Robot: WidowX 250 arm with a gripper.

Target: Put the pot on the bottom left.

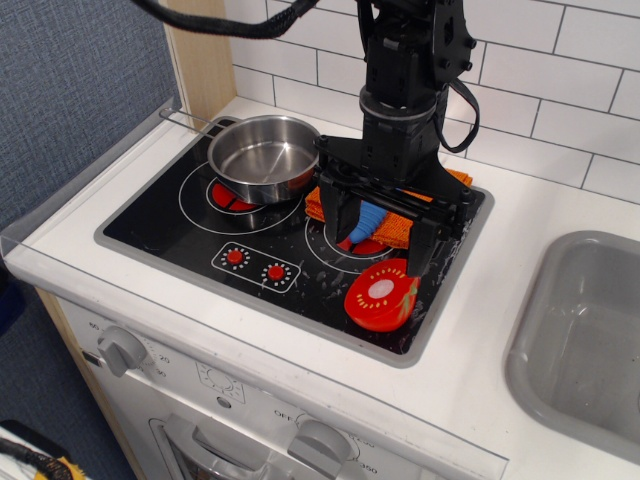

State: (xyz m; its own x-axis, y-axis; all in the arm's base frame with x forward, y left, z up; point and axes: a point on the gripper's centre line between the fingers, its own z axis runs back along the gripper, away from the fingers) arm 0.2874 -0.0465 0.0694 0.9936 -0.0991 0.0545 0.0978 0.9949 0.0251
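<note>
Red tomato slice (381, 294) on stove (170, 215); orange cloth (392, 228) behind.

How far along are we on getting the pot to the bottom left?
Nothing looks done yet: the pot sits on the back left burner, its handle pointing back left. In hand: the pincer hangs open over the right burner, above the orange cloth and a blue object, holding nothing. Left: reach the pot, grasp it, and set it on the front left of the stovetop.

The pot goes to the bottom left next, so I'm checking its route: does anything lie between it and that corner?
Nothing visible does. The pot sits on the rear left burner; the stovetop in front of it is bare.
</note>
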